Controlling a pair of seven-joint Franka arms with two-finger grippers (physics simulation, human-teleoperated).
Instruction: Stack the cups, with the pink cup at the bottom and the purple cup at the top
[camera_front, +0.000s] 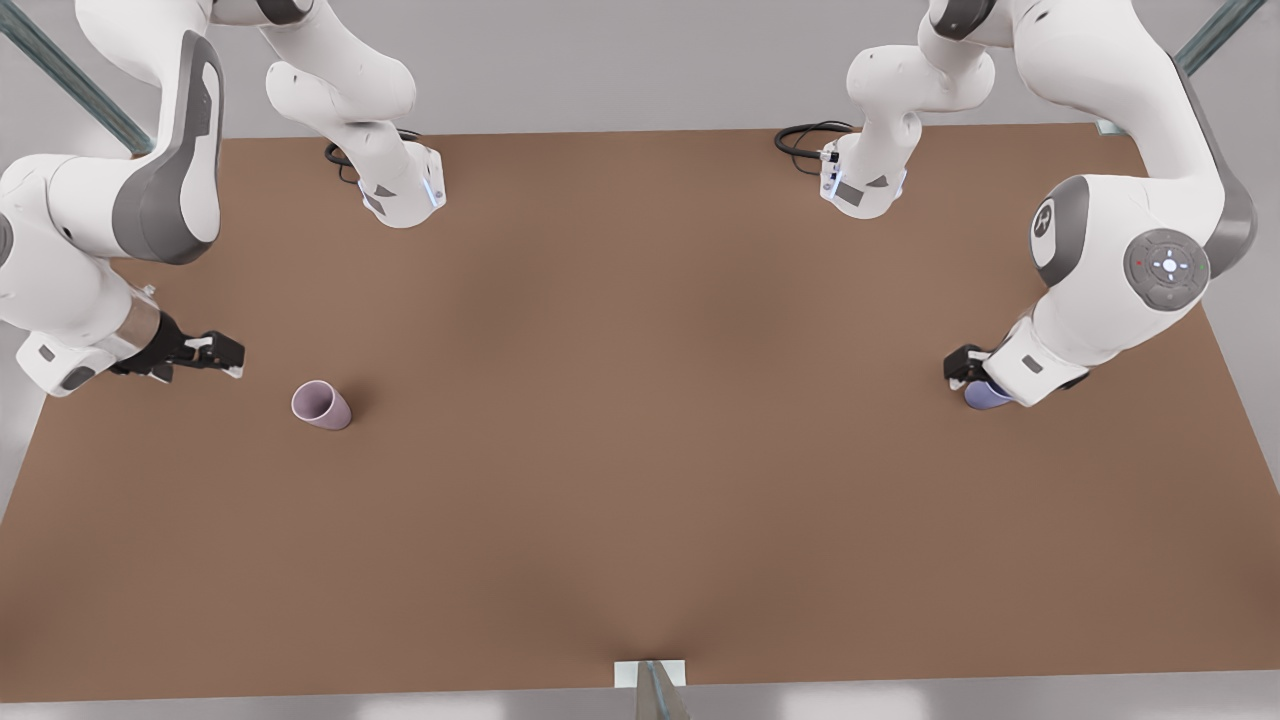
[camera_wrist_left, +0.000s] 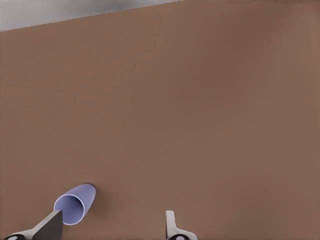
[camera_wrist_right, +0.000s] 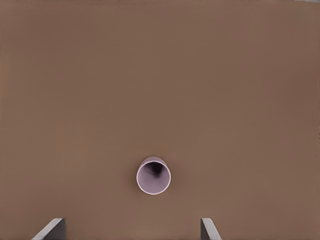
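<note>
Brown table (camera_front: 640, 480), pink cup (camera_front: 321, 404) upright near right gripper (camera_front: 232, 356) with jaws open, left gripper (camera_front: 962, 368) open beside purple cup (camera_front: 985, 396).

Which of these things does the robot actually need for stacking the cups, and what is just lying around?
Needed:
- small pale pink-mauve tapered cup, standing on the table
- small blue-violet tapered cup, on the table
- left end effector, open by the blue-violet cup
- right end effector, open, near the pink-mauve cup

Just there:
- brown table
- black cables at the arm bases
</note>
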